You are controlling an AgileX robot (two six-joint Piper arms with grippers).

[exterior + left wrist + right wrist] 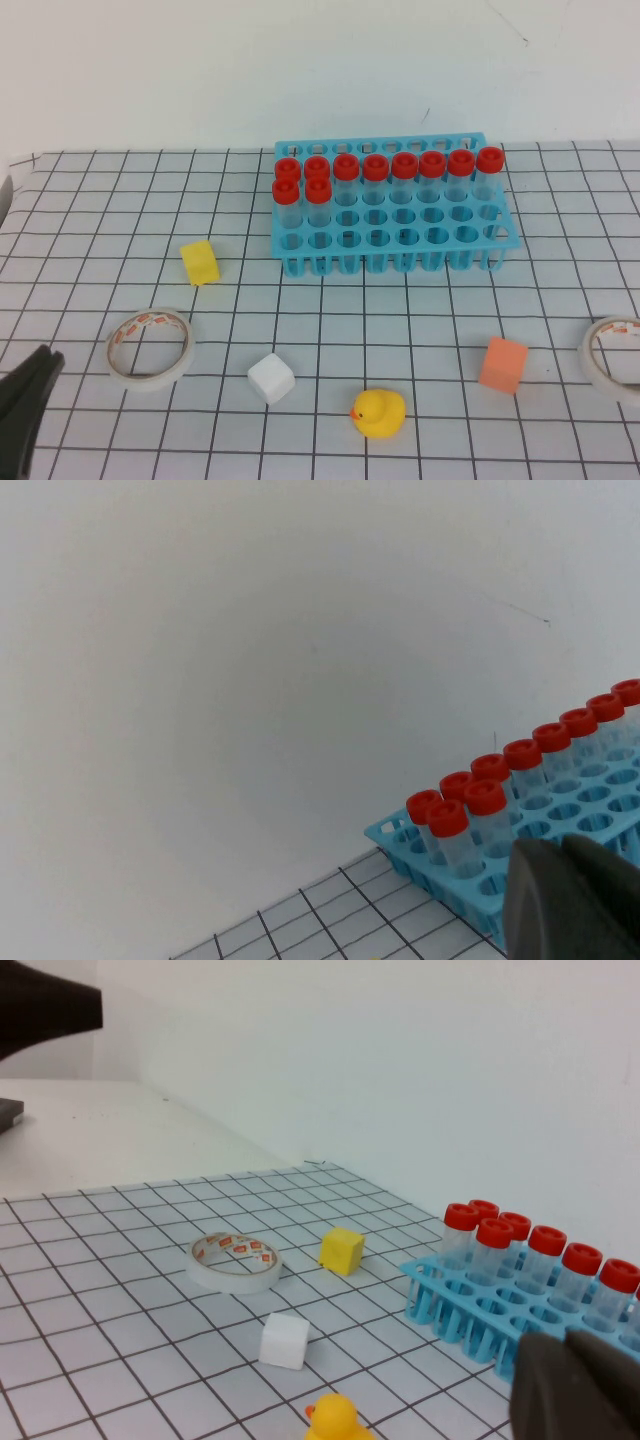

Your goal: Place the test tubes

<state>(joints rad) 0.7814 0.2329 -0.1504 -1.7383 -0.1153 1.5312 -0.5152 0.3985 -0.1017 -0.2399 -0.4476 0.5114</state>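
Observation:
A blue rack (pixel 400 262) stands at the middle back of the table. Several clear test tubes with red caps (pixel 404 165) fill its back row, and two more (pixel 302 192) stand in the second row at its left end. The other holes are empty. My left gripper (pixel 42 362) is shut and empty at the near left corner; its wrist view shows its dark tips (pixel 565 855) before the rack (pixel 400 845). My right gripper (pixel 572 1348) is out of the high view; its wrist view shows it shut and empty, near the rack (pixel 450 1305).
On the gridded mat lie a yellow cube (pixel 199 262), a white cube (pixel 271 379), an orange cube (pixel 503 363) and a yellow rubber duck (pixel 379 412). One tape roll (pixel 148 379) lies near left, another (pixel 592 362) at the right edge.

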